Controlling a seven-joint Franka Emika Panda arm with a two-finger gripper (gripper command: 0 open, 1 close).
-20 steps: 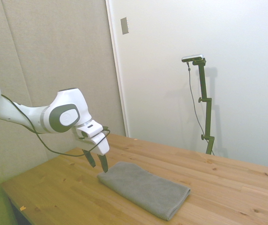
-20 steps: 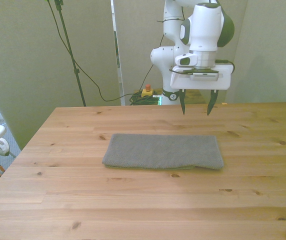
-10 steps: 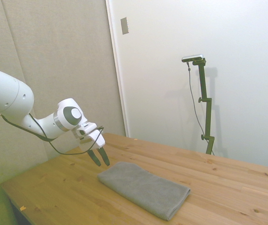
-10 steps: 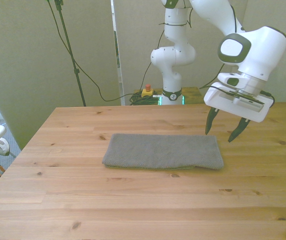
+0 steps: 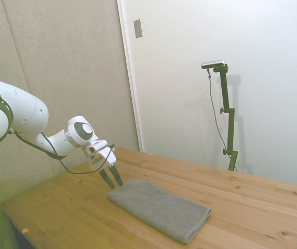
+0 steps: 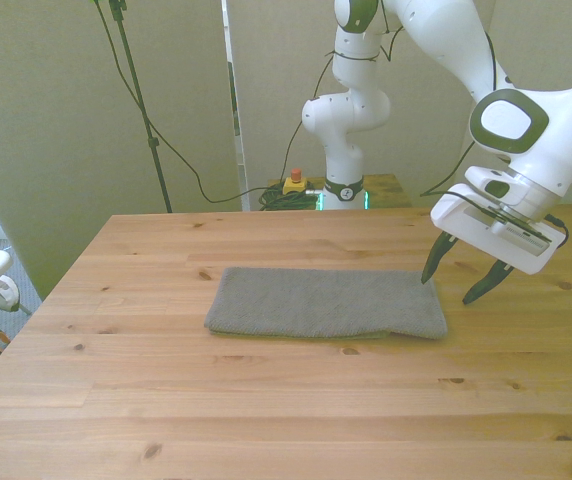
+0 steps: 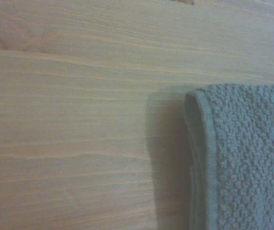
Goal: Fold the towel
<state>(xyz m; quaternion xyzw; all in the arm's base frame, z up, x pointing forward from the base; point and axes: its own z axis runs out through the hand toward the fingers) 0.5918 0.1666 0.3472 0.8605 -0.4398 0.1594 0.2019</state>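
Fig: gripper [image 6: 464,283] hovering, fingers spread, at towel [image 6: 326,302] short end | I'm judging: should be pinching all layers at edge, lifting w/o dragging across table [image 6: 266,400].

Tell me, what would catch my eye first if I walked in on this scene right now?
Probably the grey towel, lying flat as a long folded strip in the middle of the wooden table. Next, the white robot arm bending down at the front view's right, its pincer open and tilted, its dark fingertips low beside the towel's short end. The wrist view shows that end's thick layered edge close up.
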